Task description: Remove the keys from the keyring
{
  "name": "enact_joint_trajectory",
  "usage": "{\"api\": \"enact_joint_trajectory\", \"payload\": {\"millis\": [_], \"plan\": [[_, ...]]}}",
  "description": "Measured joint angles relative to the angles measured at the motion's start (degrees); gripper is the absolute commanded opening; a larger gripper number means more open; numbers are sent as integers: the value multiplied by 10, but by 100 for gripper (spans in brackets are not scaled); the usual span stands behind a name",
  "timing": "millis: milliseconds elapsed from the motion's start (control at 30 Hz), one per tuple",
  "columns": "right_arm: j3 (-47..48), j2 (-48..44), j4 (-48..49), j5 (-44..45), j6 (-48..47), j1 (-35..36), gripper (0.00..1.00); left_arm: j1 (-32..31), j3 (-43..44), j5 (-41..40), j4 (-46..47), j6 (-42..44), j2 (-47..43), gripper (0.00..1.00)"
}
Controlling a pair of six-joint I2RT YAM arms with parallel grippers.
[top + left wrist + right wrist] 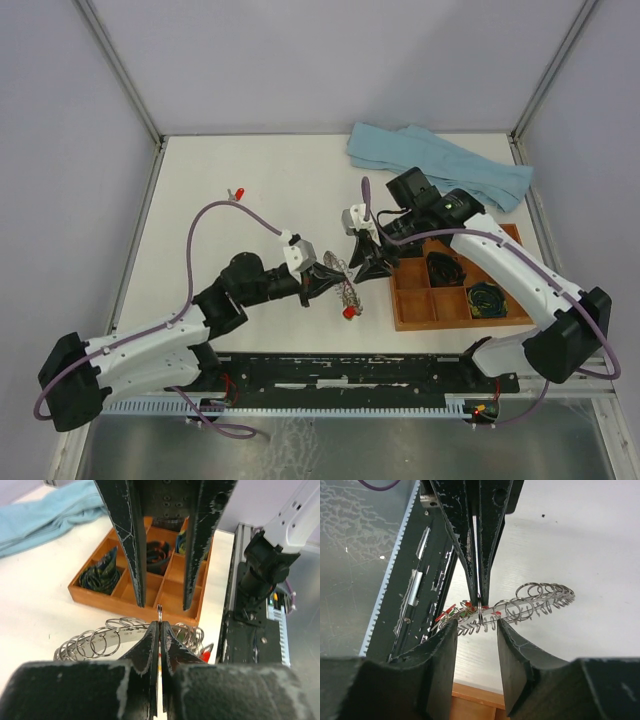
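– Since the left gripper (160, 630) has its fingers pressed together on one small loop of the keyring (535, 600), how do you reckon that ring will handle?

– Light and stiff, I'd judge. It is thin hard wire, springy in the loops and slick under the pads. It sits between the two grippers, a little in front of the arm bases. Whether its low side touches the table (200, 200) I cannot tell. Held by a single pinch, it may swing or twist.

– And the right gripper (475, 630)?

– Spread, with one finger on either side of the ring, just beside the left's pinch. It grips nothing that I can see.

– Where would you take hold?

– The keys (452, 612), red heads and perhaps a green one, bunch at the ring's near end. They are tiny. I'd take one plastic head flat between the pads, since it should offer more purchase than bare wire. The left should hold the ring close by so it cannot turn. The neighbouring loops crowd in and could get caught in the same bite.

– What else is about?

– Just to the right is the wooden tray (396, 300), with dark coiled bundles (487, 298) in some compartments. The right arm reaches across it, so a low elbow might nudge it. Farther out on the left, a loose red-headed key (237, 192) lies well apart. At the far edge a blue cloth (440, 165) lies rumpled, well away from the work.
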Motion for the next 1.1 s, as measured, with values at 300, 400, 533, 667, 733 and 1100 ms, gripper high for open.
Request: {"api": "enact_joint_trajectory", "payload": {"millis": [300, 400, 533, 667, 733, 1100], "plan": [[8, -47, -9, 27, -3, -17, 55, 0, 195, -1, -317, 33, 13, 3], [3, -55, 18, 22, 15, -25, 54, 0, 257, 0, -398, 36, 40, 3], [-21, -56, 63, -8, 49, -32, 52, 0, 323, 0, -486, 43, 77, 3], [-45, -55, 97, -48, 74, -35, 46, 0, 365, 0, -547, 47, 104, 3], [-56, -55, 112, -69, 87, -35, 44, 1, 378, 0, -569, 48, 113, 3], [-82, -51, 172, -106, 135, -26, 35, 1, 436, 4, -629, 57, 149, 3]]}}
